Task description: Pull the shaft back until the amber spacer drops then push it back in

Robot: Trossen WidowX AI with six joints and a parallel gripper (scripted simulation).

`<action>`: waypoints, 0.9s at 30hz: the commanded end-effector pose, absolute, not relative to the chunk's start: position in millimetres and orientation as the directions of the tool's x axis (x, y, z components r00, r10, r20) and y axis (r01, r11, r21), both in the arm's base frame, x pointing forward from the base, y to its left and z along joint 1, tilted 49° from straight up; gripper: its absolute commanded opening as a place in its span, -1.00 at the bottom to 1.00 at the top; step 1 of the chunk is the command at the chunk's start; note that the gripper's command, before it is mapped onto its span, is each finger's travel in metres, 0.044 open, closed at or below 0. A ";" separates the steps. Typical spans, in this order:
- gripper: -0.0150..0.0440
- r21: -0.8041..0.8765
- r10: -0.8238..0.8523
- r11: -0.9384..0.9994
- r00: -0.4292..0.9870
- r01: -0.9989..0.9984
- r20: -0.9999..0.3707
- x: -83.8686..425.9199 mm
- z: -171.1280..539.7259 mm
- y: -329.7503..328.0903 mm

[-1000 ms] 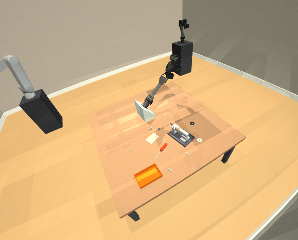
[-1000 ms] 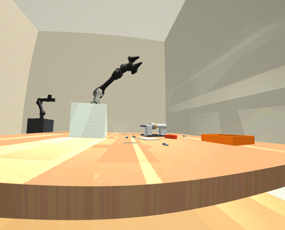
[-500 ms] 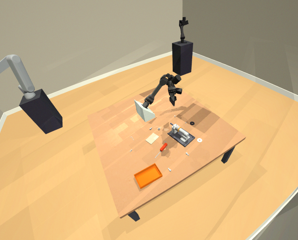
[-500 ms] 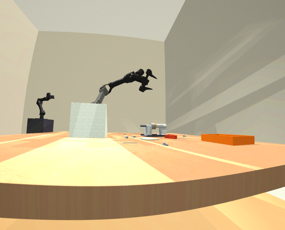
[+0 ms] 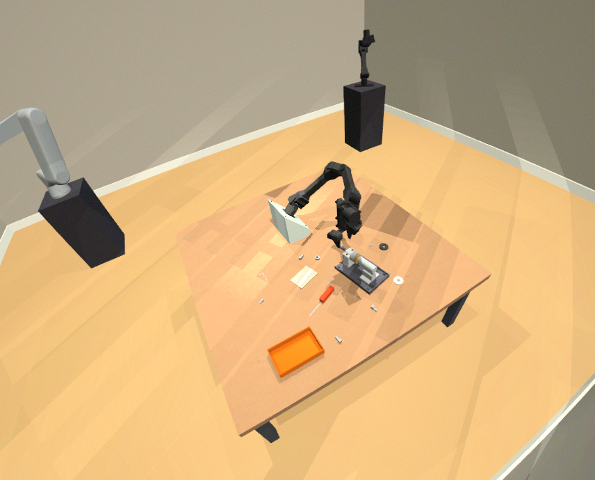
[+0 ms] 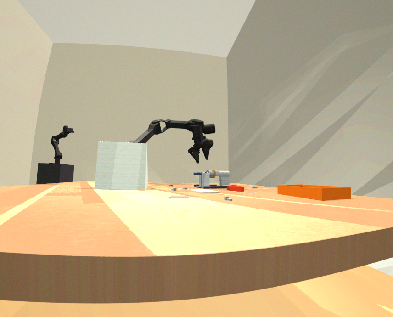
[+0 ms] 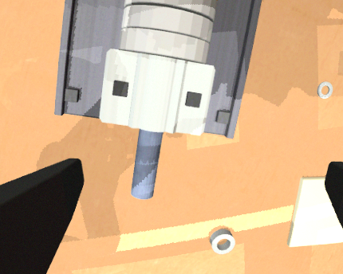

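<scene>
Room: beige walls [image 5: 158,77] [image 6: 138,85] and a wood-plank floor [image 5: 132,361] around a wooden table [image 5: 235,335] [image 6: 189,232] [image 7: 276,135].
Background arms: a black arm [image 5: 363,64] [image 6: 55,148] and a pale grey arm [image 5: 47,144], each on a dark pedestal.
Working arm: a black arm [image 5: 315,186] [image 6: 179,124] reaches from beside a pale wedge-shaped block [image 5: 290,227] [image 6: 121,165], its wrist bent downward.
Gripper: the gripper [image 5: 343,241] [image 6: 202,160] [image 7: 204,172] hovers above the fixture's shaft end, fingers spread wide, nothing between them.
Shaft: the blue-grey shaft [image 5: 342,248] [image 6: 196,173] [image 7: 146,167] sticks out of the pale support block [image 5: 347,257] [image 6: 204,179] [image 7: 156,91], its free end apart from both fingers.
Amber spacer: the amber spacer [image 5: 358,259] [image 6: 214,173] sits up in the row, beside the big housing block [image 5: 368,266] [image 6: 223,173]; it has not dropped.
Other spacers: grey spacers [image 5: 352,254] [image 6: 210,173] [image 7: 166,40] stand between the amber one and the support block.
Base plate: a dark plate [image 5: 339,268] [image 6: 196,186] [image 7: 88,36] carries the fixture.
Nearby: a red-handled screwdriver [image 5: 327,294] [image 6: 235,188] and a cream card [image 5: 303,277] [image 6: 203,190] [image 7: 316,215] lie flat.
Tray: an orange tray [image 5: 295,364] [image 6: 302,193] rests well apart from the fixture.
</scene>
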State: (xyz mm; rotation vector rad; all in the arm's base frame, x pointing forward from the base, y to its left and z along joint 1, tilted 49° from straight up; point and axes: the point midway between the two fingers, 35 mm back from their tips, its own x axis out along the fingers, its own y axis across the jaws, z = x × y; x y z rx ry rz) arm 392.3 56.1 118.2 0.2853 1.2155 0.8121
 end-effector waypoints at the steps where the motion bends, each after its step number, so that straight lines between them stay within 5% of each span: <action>1: 1.00 0.736 0.751 0.629 -0.046 -0.250 -0.658 368.3 100.8 90.7; 27: 1.00 0.742 0.754 0.626 -0.055 -0.240 -0.654 369.7 98.1 91.3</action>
